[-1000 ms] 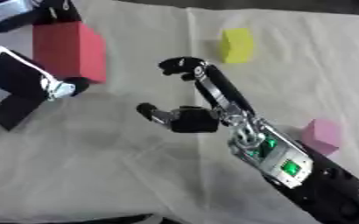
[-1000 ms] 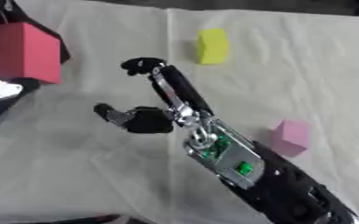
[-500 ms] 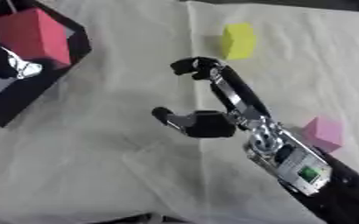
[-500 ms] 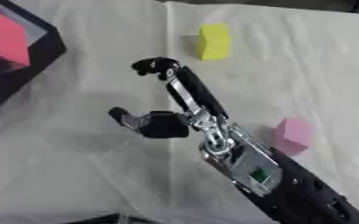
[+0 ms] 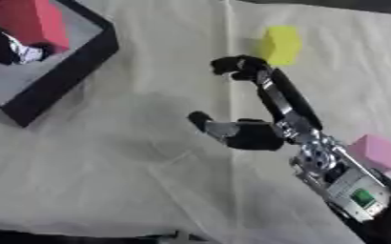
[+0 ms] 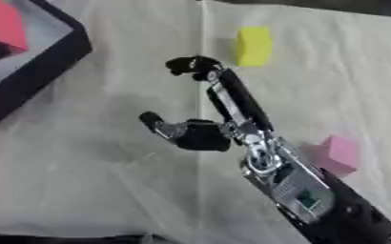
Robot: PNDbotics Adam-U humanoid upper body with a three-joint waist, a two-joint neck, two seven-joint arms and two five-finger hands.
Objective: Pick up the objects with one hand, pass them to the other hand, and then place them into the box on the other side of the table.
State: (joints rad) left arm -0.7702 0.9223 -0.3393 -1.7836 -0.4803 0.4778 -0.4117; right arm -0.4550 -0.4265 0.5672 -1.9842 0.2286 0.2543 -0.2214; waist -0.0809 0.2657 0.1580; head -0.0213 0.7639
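The right hand (image 5: 262, 128) is held at frame centre, fingers spread and empty. A red block (image 5: 32, 21) is held over the black box (image 5: 74, 66), upper left, where the left hand (image 5: 11, 47) is barely seen, fingers unclear. Yellow (image 5: 280, 45) and pink (image 5: 372, 151) cubes lie on creased cloth (image 5: 132, 181).

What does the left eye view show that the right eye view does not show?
Only the left eye view shows more of the left hand at the red block held over the black box. The right eye view shows just a sliver of that hand and adds nothing of its own. Both show the right hand, empty over the cloth, the yellow block and the pink block.
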